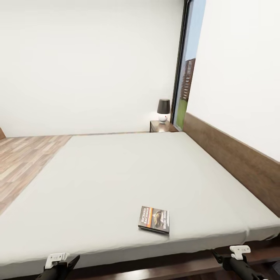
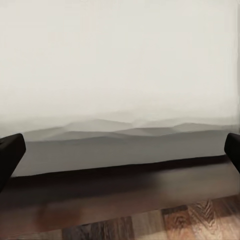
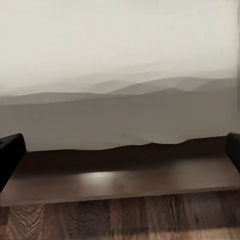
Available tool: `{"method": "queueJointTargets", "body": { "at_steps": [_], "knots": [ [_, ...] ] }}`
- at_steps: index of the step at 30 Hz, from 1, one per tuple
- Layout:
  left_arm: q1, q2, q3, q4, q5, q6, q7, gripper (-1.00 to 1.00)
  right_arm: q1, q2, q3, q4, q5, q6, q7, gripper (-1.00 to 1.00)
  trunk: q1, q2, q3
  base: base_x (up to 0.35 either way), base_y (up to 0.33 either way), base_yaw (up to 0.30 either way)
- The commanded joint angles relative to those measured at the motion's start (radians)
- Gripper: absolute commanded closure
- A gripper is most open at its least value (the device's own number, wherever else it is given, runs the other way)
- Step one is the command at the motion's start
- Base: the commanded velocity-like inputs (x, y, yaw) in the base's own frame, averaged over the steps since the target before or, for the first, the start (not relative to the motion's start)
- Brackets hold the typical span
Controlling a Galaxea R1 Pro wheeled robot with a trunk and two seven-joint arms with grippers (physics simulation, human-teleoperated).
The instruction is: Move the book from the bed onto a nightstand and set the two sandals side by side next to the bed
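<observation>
Grippers (image 1: 62, 261) low before bed (image 1: 116, 175), fingers apart

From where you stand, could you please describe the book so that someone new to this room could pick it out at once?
Start at the wide bed with the off-white mattress and the brown headboard along its right side. The book lies flat near the mattress's front edge, right of centre. It is the lone dark thing on the pale mattress: a thin paperback with white lettering and an orange band.

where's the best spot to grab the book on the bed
Probably its near long edge, coming from the robot's side with the right gripper. The book lies flat and thin on the mattress close to the front edge, so pinch across its thickness.
</observation>
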Motion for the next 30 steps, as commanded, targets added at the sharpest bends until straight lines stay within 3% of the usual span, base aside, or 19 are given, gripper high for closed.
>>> {"method": "queueJointTargets", "body": {
  "at_steps": [1,30],
  "knots": [
    [-0.001,0.000,0.004,0.001,-0.002,-0.003,-0.006,-1.00,-0.001,-0.001,0.008,0.001,-0.010,-0.003,0.003,-1.00,-0.004,0.007,0.002,0.000,0.000,0.000],
    [-0.001,0.000,0.003,0.001,-0.002,-0.003,-0.006,-1.00,-0.001,0.000,0.009,0.001,-0.010,-0.003,0.003,-1.00,-0.115,0.210,0.093,0.000,0.000,0.000]
  ]
}}
